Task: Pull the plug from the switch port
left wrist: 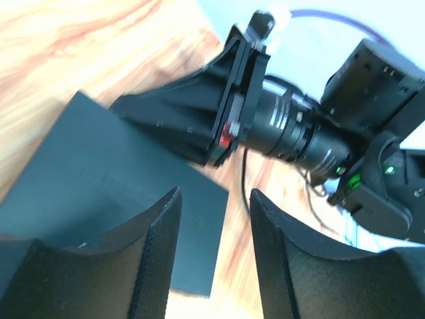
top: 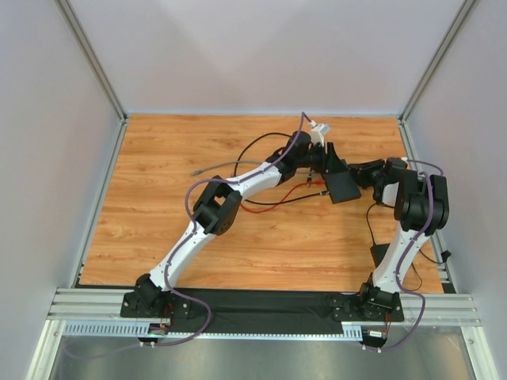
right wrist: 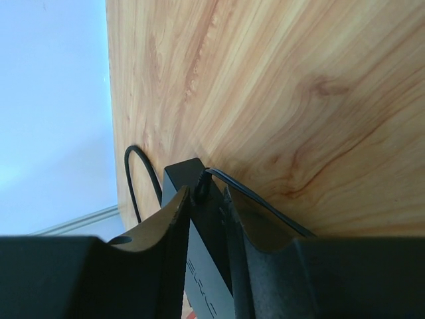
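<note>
The switch [top: 346,188] is a flat matte-black box lying on the wooden table right of centre. My right gripper [top: 366,174] is part open at its right edge; in the right wrist view its fingers [right wrist: 169,226] are either side of the plug. A black plug [right wrist: 200,189] with a thin black cord sits in the switch's end, between the fingertips. My left gripper [top: 331,160] is open and empty. In the left wrist view it [left wrist: 216,193] hovers over a corner of the switch [left wrist: 99,179], with the right gripper's body [left wrist: 199,119] beyond.
A grey cable [top: 215,167], a red cable [top: 269,206] and black cables [top: 257,144] lie on the table left of the switch. A small black brick [top: 381,253] on a thin cord lies by the right arm's base. Enclosure walls stand on three sides.
</note>
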Controlling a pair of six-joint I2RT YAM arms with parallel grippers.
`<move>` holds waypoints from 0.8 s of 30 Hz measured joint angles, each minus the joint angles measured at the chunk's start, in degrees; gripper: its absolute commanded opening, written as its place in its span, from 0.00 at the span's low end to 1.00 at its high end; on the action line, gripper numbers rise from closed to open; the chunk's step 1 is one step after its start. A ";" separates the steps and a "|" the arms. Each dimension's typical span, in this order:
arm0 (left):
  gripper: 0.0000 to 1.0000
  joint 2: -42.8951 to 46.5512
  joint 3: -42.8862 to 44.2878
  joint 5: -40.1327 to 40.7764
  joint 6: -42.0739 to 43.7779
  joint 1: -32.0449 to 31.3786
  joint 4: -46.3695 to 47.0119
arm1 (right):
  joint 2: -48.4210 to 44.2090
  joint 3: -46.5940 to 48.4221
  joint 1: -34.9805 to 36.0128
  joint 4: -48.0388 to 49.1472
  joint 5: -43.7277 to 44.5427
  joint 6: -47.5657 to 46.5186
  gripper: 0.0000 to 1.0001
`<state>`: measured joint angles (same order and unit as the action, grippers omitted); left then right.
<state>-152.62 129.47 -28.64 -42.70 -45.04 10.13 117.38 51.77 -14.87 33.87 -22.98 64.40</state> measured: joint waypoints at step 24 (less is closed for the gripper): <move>0.24 -8.98 5.33 -5.18 -19.76 2.93 -1.68 | 3.26 1.14 -1.81 3.65 -6.01 0.20 0.24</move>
<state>-161.60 134.80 -33.82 -62.46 -42.11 8.45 120.64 52.90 -16.69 37.52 -28.99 64.60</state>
